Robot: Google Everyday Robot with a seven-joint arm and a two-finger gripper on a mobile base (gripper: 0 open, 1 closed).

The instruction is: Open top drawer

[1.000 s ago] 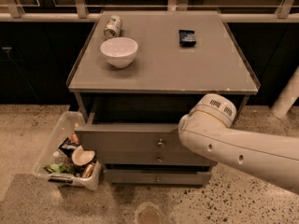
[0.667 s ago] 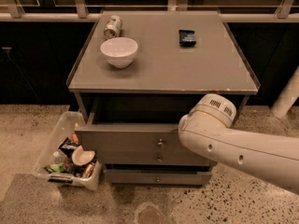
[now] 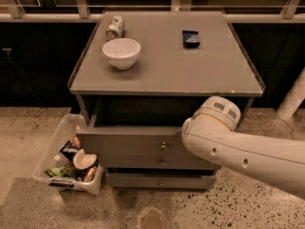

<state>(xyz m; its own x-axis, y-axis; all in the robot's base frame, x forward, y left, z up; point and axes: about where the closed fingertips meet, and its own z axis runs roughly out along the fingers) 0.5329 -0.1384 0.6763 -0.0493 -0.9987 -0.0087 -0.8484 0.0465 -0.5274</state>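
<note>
The top drawer (image 3: 125, 141) of the grey cabinet is pulled out a short way, leaving a dark gap under the cabinet top. Its flat front carries a small round metal knob (image 3: 163, 147). Two slimmer drawer fronts sit below it, each with its own knob (image 3: 162, 163), and the bottom one is pulled out a little. My white arm (image 3: 224, 140) reaches in from the right and covers the drawer's right end. My gripper is hidden behind the arm's rounded joint, somewhere at the drawer's right side.
On the cabinet top (image 3: 209, 70) stand a white bowl (image 3: 121, 52), a tipped can (image 3: 115, 26) and a small dark packet (image 3: 191, 38). A clear bin (image 3: 61, 142) of trash sits on the floor at the cabinet's left. A white post (image 3: 293, 99) stands at the right.
</note>
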